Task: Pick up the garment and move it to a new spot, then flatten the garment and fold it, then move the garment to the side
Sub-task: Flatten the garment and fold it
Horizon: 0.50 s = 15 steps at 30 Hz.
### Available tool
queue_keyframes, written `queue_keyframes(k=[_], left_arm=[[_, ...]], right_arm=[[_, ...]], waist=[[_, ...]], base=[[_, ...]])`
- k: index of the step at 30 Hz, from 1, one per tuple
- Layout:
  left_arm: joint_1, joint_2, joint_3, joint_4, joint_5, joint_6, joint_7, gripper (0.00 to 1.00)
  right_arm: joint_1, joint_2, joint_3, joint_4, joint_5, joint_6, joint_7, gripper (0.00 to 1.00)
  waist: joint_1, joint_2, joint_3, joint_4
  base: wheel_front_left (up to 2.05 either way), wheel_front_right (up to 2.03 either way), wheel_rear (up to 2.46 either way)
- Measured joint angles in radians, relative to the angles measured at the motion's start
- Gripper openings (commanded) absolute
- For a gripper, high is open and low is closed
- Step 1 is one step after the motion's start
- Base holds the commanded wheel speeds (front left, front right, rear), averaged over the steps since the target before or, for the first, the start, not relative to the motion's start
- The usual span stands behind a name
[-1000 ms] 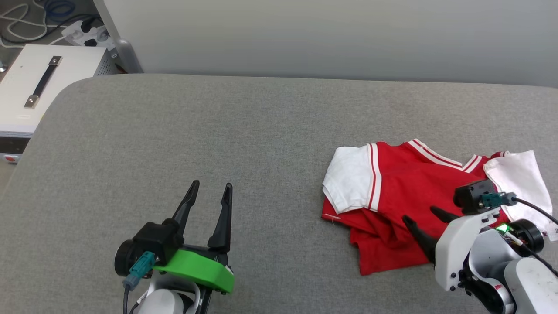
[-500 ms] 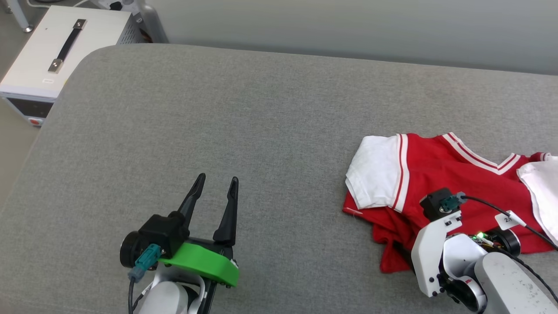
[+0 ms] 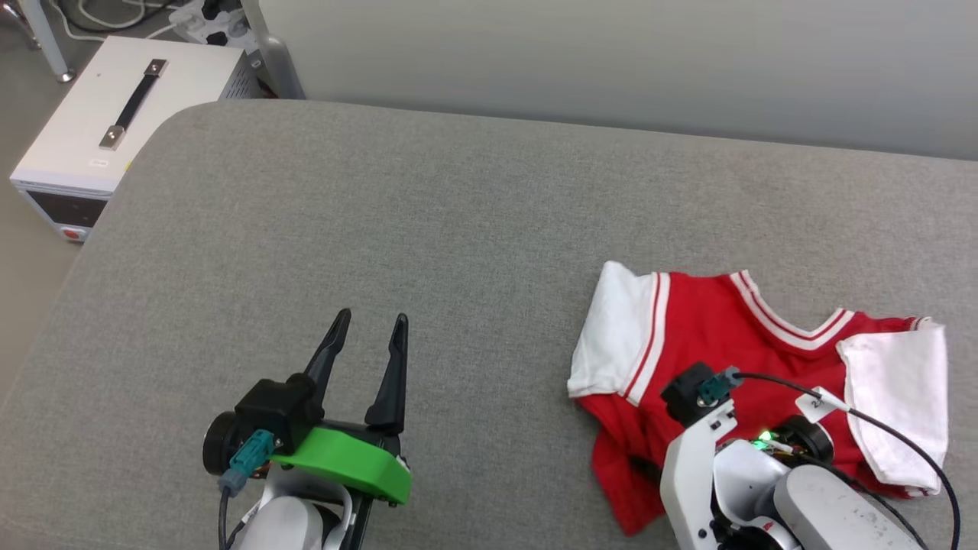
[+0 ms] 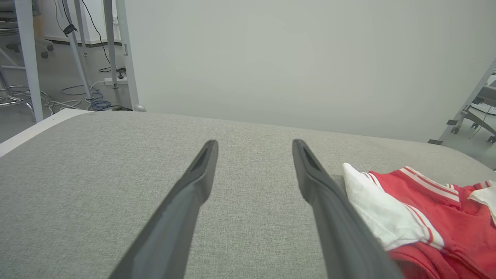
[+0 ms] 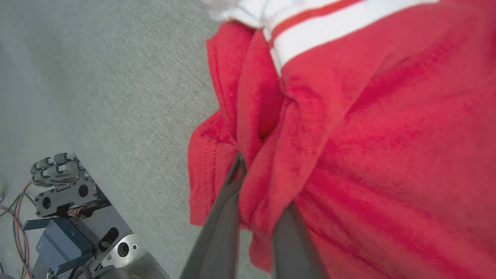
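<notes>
Right wrist view: right fingers (image 5: 223, 221) pinch a fold of the garment (image 5: 368, 135); head view: left fingers (image 3: 391, 374) gape empty, well left of it.

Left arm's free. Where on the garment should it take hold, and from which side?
Probably the white sleeve of the garment, at its outer hem, with the left gripper coming in low from the robot's left. That sleeve lies flat on the grey surface, its free edge facing that open gripper.
</notes>
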Motion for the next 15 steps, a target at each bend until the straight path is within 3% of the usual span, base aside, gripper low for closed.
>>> queue_keyframes(k=[5, 11, 12, 13, 15], left_arm=[[0.022, -0.001, 0.005, 0.001, 0.000, 0.000, 0.000, 1.00], [0.037, -0.001, 0.002, 0.002, 0.000, 0.000, 0.000, 1.00], [0.037, -0.001, 0.001, 0.002, 0.000, 0.000, 0.000, 1.00], [0.037, -0.001, 0.001, 0.002, 0.000, 0.000, 0.000, 1.00], [0.037, -0.001, 0.001, 0.002, 0.000, 0.000, 0.000, 1.00]], right_arm=[[0.040, -0.037, 0.057, -0.088, 0.041, 0.000, 0.045, 0.00], [0.088, -0.061, 0.079, -0.109, 0.048, 0.000, 0.063, 0.00], [0.094, -0.061, 0.078, -0.109, 0.048, 0.000, 0.056, 0.30], [0.098, -0.060, 0.075, -0.108, 0.048, 0.000, 0.039, 1.00], [0.098, -0.058, 0.059, -0.108, 0.049, 0.000, 0.010, 1.00]], waist=[[0.0000, 0.0000, -0.036, -0.015], [0.0000, 0.0000, -0.053, -0.040], [0.0000, 0.0000, -0.054, -0.043], [0.0000, 0.0000, -0.054, -0.047], [0.0000, 0.0000, -0.055, -0.056]], base=[[0.00, 0.00, 0.00], [0.00, 0.00, 0.00], [0.00, 0.00, 0.00], [0.00, 0.00, 0.00], [0.00, 0.00, 0.00]])
